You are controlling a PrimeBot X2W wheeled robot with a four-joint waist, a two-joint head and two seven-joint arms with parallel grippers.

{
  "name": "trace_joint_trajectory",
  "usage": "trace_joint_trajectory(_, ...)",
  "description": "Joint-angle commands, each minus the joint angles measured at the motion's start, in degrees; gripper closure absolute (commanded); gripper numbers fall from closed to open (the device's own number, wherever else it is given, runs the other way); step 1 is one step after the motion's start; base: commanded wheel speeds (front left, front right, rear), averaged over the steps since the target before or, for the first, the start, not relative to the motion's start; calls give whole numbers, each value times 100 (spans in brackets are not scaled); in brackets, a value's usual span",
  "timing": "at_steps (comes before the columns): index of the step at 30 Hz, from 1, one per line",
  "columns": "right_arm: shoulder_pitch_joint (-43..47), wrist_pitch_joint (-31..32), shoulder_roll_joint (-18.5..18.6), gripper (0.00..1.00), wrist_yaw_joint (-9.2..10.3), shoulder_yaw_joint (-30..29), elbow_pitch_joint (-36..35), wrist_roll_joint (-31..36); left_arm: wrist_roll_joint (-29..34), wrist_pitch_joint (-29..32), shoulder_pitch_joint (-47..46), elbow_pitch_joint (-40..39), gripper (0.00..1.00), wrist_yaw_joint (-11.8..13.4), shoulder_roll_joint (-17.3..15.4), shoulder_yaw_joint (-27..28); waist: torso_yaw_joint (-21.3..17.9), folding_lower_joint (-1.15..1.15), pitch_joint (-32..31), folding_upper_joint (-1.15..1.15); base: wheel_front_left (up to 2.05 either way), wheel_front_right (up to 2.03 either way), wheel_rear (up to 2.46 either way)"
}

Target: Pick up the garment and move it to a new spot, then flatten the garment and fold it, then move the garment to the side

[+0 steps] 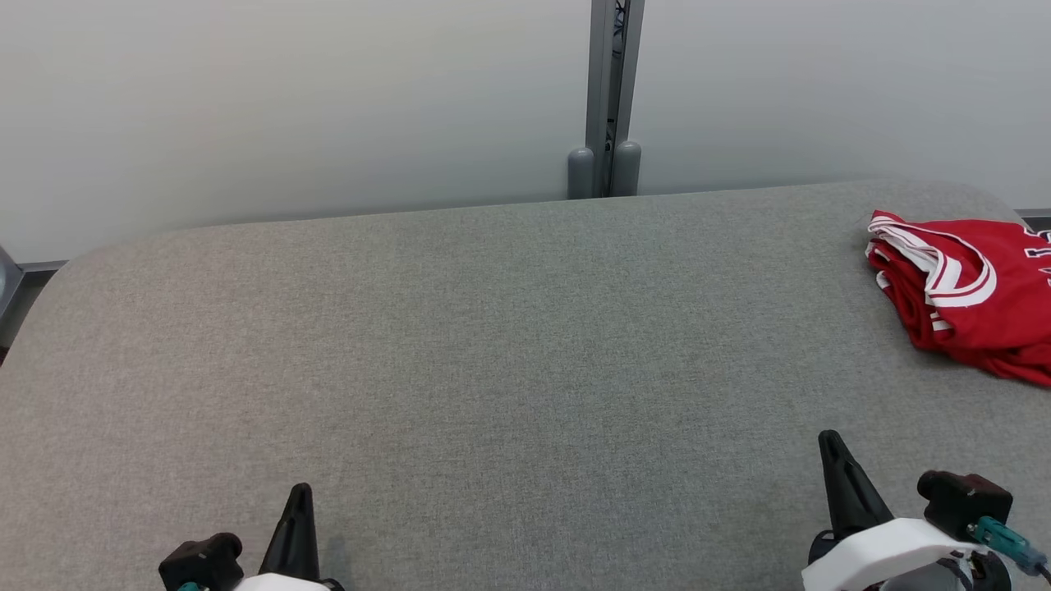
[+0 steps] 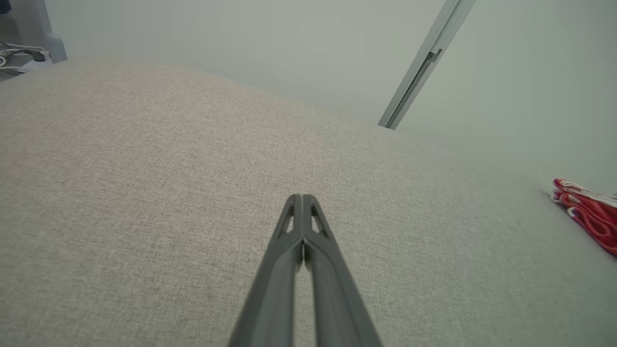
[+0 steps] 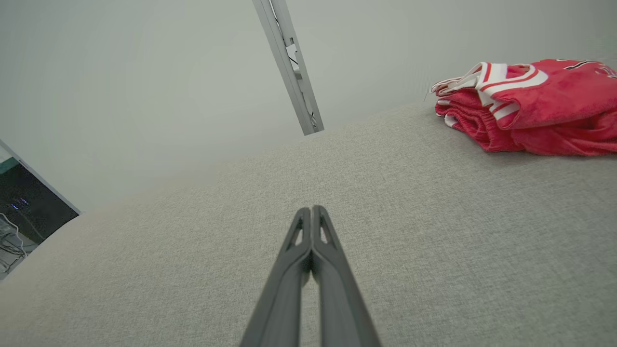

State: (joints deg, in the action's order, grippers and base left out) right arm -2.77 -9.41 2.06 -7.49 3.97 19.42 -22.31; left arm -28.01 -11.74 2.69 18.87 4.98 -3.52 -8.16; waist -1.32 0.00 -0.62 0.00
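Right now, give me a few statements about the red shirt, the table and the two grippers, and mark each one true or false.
1. The red shirt lies at the far right of the grey table. True.
2. The left gripper is holding the shirt. False: it is shut on nothing, well apart from the shirt.
3. The right gripper is shut. True.
4. The shirt is spread out flat. False: it lies in a bunched, layered pile.
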Motion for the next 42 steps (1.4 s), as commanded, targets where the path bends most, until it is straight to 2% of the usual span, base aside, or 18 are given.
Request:
trace_joint_trajectory(1,-142,65,31,100,0,-60,-119,-260,-224,45,-194,-117,100,-71,-26,81,2,0,1,0,0,0,0)
trace_joint_trajectory(21,-214,474,50,100,0,-327,-241,-2047,-1871,515,-396,-227,100,-385,-6,449,25,0,14,0,0,0,0)
trace_joint_trajectory(42,-263,799,66,100,0,-540,-340,-3480,-3192,894,-555,-310,100,-641,11,750,47,0,28,0,0,0,0)
